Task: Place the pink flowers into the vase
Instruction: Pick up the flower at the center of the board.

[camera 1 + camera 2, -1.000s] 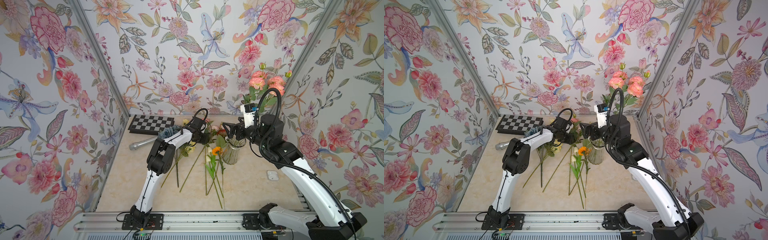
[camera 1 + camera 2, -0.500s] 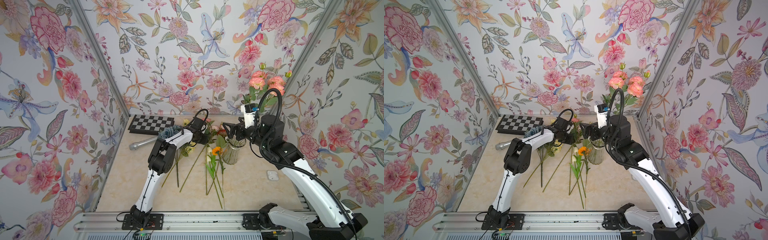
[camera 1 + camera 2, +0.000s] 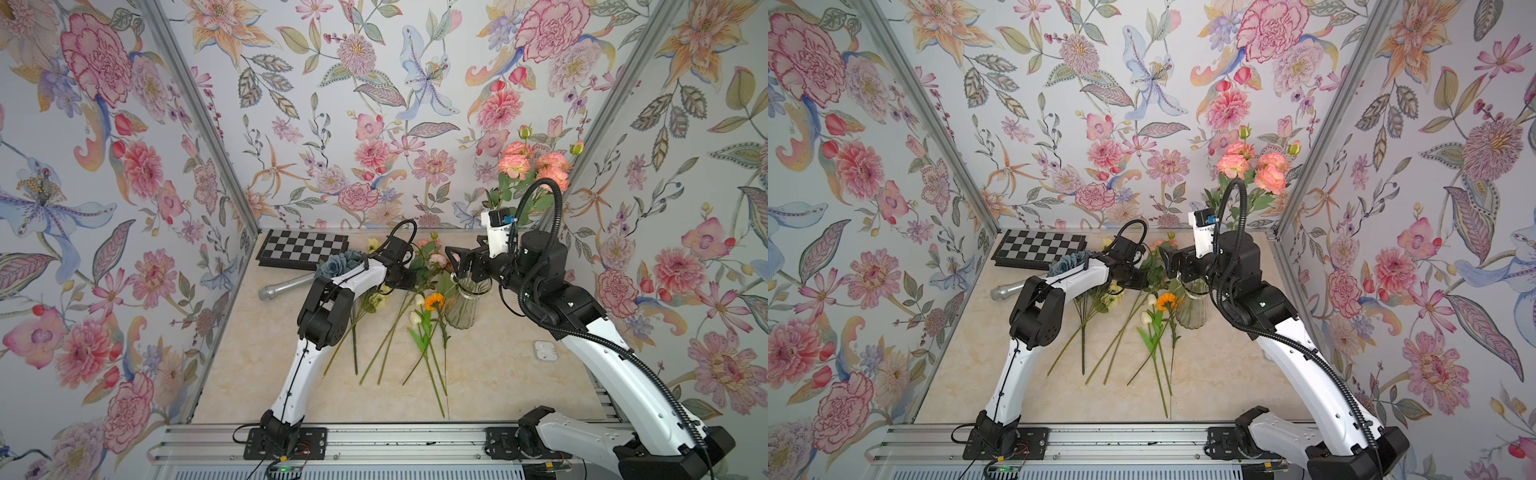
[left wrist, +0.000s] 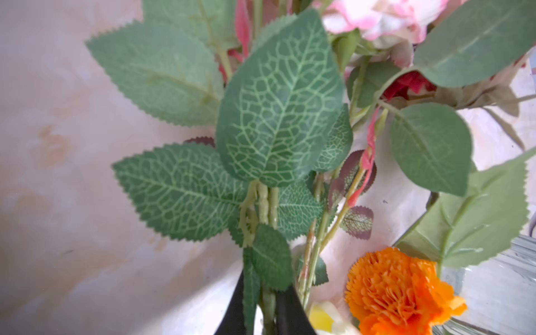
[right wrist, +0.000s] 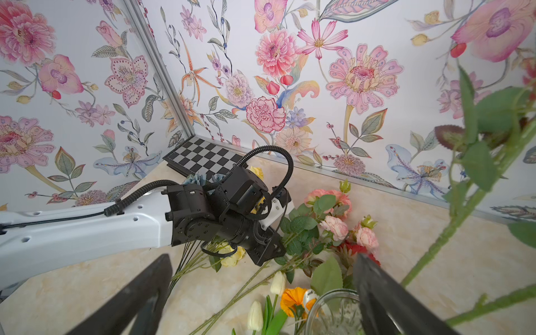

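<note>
Your left gripper (image 4: 266, 304) is squeezed tight on the green stems of the pink flowers (image 5: 333, 226), just under the leaves, so the blooms can lift off the table (image 3: 519, 386). Your right gripper (image 5: 262, 261) hangs wide apart over the vase (image 3: 461, 309), maybe to steady it. A tall pink bunch (image 3: 534, 166) already stands in it.

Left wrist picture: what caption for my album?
Left gripper shut on the pink flowers by a stem; orange flower and vase nearby.
</note>
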